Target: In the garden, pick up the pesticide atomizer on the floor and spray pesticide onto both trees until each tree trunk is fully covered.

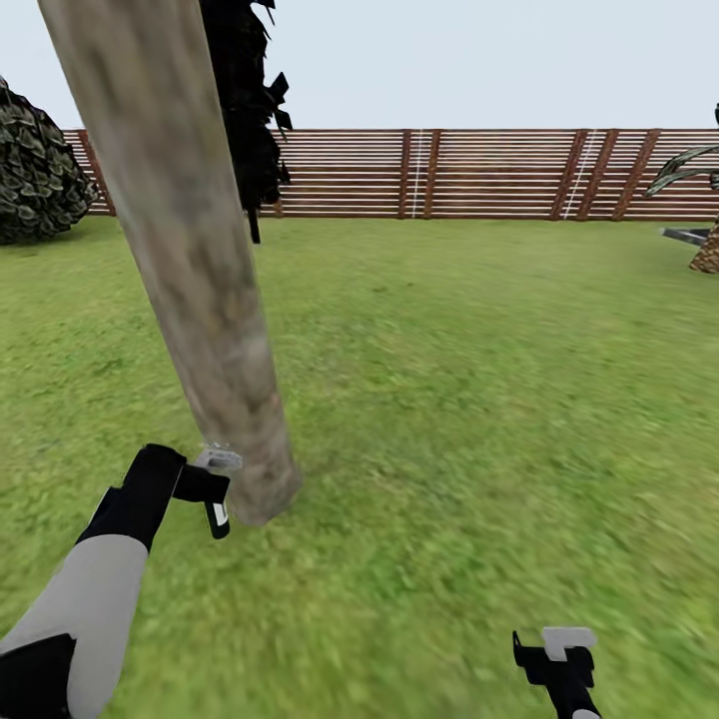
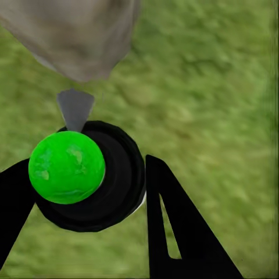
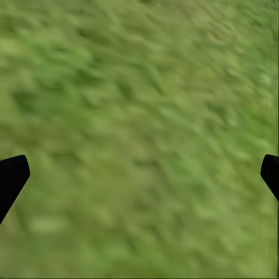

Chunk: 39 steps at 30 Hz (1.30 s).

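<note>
I have the left gripper (image 2: 87, 186) clenched around the pesticide atomizer (image 2: 87, 180), whose bright green round top sits between the black fingers (image 2: 174, 232) in the left wrist view. Its grey nozzle (image 2: 74, 108) points at the base of the tree trunk (image 2: 75, 35), just beside it. From the head view, my left arm (image 1: 90, 589) reaches forward on the near left, with the atomizer (image 1: 218, 461) almost touching the foot of the thick pale mottled trunk (image 1: 190, 250), which leans up to the far left. The right gripper (image 1: 559, 659) hangs low on the near right above the grass floor (image 1: 479, 399), its fingers (image 3: 11, 177) spread wide with nothing between them. A slatted wooden fence (image 1: 479, 172) closes the far side, a round bush (image 1: 35, 170) at far left.
</note>
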Tool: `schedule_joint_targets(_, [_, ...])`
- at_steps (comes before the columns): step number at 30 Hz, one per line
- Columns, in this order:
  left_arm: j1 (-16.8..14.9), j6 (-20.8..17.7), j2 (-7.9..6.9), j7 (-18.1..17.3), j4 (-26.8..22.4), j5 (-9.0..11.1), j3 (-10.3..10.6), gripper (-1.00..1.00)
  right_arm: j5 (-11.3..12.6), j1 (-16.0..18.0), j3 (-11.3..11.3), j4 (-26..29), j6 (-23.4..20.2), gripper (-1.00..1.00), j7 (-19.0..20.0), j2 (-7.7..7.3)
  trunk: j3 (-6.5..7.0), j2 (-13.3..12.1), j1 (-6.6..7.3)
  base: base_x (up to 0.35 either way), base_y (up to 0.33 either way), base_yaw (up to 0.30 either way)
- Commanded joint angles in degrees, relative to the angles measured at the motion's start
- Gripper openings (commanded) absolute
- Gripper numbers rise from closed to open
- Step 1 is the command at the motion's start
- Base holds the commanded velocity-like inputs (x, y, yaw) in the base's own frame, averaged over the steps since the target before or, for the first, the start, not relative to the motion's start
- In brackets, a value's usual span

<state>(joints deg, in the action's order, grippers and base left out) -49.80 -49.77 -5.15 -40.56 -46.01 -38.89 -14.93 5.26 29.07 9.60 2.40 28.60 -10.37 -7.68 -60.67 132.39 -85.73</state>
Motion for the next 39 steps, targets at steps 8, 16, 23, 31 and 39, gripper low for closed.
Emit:
schedule_joint_targets(8, [2.47,0.26,0.02,1.62,0.52,-0.99,-2.20,-1.00,0.54,0.00,0.51,-0.02,0.14,1.00,-0.09,-0.15,-0.05,0.02,-0.01,0.263,-0.126,0.001])
schedule_joint_targets(16, [8.82,3.96,0.26,4.65,0.56,-0.47,-3.05,-1.00,0.54,0.02,0.51,-0.02,0.14,1.00,-0.09,-0.15,-0.05,0.02,-0.01,0.028,-0.009,0.000])
schedule_joint_targets(23, [9.01,4.59,4.00,7.45,0.61,-0.59,-3.45,-1.00,0.54,0.02,0.51,-0.03,0.14,1.00,-0.09,-0.15,-0.05,0.02,-0.01,0.000,0.000,0.000])
schedule_joint_targets(31, [14.91,13.91,1.13,9.13,0.82,-0.60,-12.07,-1.00,0.54,0.02,0.51,-0.10,0.14,1.00,-0.09,-0.15,-0.05,0.02,-0.01,0.000,0.000,0.000])
schedule_joint_targets(39, [15.95,16.18,1.64,9.61,0.61,-0.59,-16.38,-1.00,0.54,0.02,0.51,-0.05,0.14,1.00,-0.09,-0.13,-0.05,0.02,-0.01,0.009,0.000,0.000])
